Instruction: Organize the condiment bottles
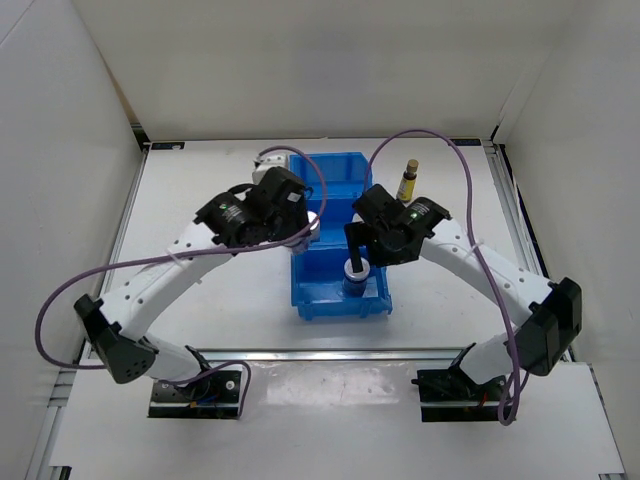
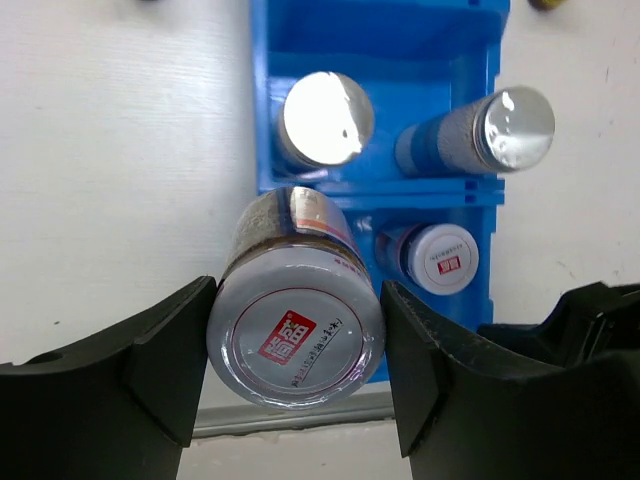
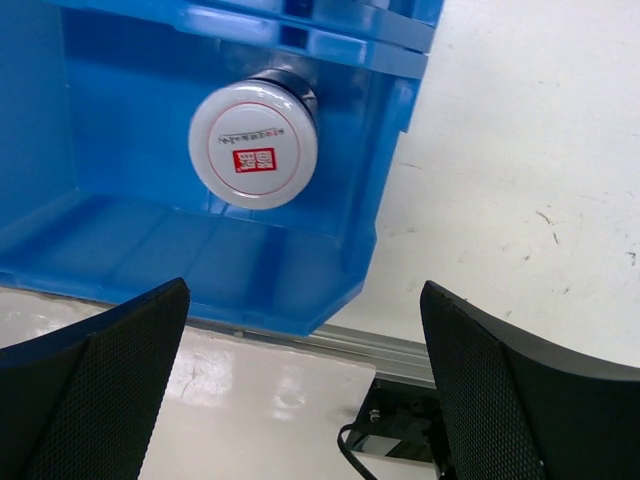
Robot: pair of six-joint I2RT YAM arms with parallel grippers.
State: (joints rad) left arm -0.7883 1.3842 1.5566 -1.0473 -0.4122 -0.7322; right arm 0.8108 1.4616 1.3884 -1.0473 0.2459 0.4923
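My left gripper (image 2: pixel 295 345) is shut on a short jar (image 2: pixel 295 335) with a red-marked silvery lid and holds it over the left wall of the blue bin (image 2: pixel 420 35); in the top view this gripper (image 1: pixel 308 228) is at the bin's left side. Two cylinders with silver caps (image 2: pixel 323 117) (image 2: pixel 515 127) stand in the bin's middle compartment. The second jar (image 3: pixel 253 143) stands in the near compartment. My right gripper (image 3: pixel 305 370) is open and empty above that jar (image 1: pixel 355 272). One amber bottle (image 1: pixel 408 178) stands on the table right of the bin. The other amber bottle is hidden.
The blue bin (image 1: pixel 340 305) lies in the middle of the table, its long side running away from the arms. A metal rail (image 3: pixel 400 350) runs along the table's near edge. White walls close the table at the back and sides.
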